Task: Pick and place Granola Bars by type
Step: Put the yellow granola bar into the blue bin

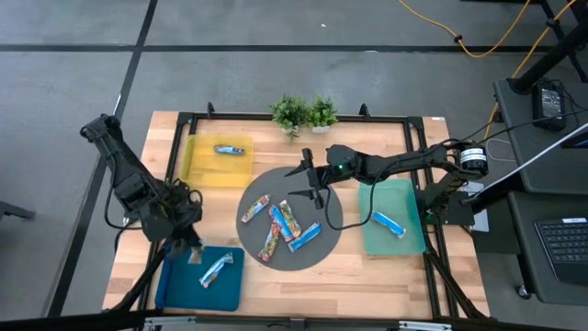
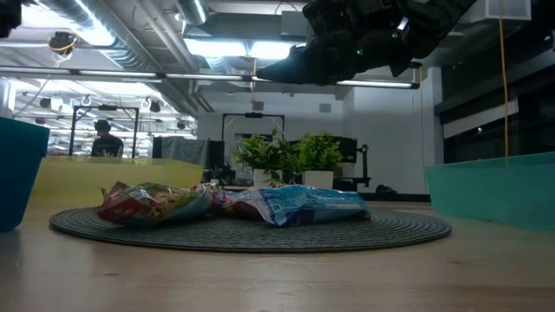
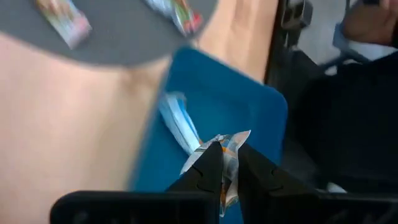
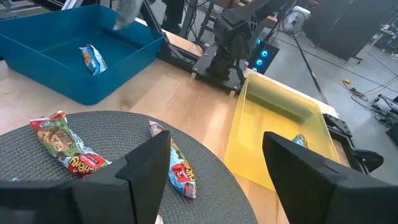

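Silver-wrapped granola bar [image 3: 225, 163] is pinched between the closed fingers of the left gripper [image 1: 190, 246], which hangs over the near left part of the table. Directly below and just beside that gripper lies the blue tray [image 1: 180, 287], and a second silver and blue bar [image 1: 216, 269] already rests inside it, close to the held bar in the left wrist view.

Right gripper [image 1: 310, 177] hovers above the far edge of the round grey mat [image 1: 317, 253] at the table's centre, with its jaws spread wide and nothing between them. Under and just ahead of it, on the mat, lie five bars: a multicoloured bar [image 1: 254, 209], a blue bar [image 1: 279, 223], a second multicoloured bar [image 1: 291, 216], a third multicoloured bar [image 1: 271, 245] and a second blue bar [image 1: 304, 237]. None touches the right gripper. In the low view the bars lie flat on the mat as a low cluster, with the right gripper well above them.

To one side of the right gripper, away from its arm, the yellow tray [image 1: 197, 171] holds one blue bar [image 1: 231, 148]. Beneath the right arm, behind its gripper, the green tray [image 1: 409, 237] holds another blue bar [image 1: 389, 223]. Two small potted plants [image 1: 303, 114] stand at the far table edge, just beyond the right gripper.
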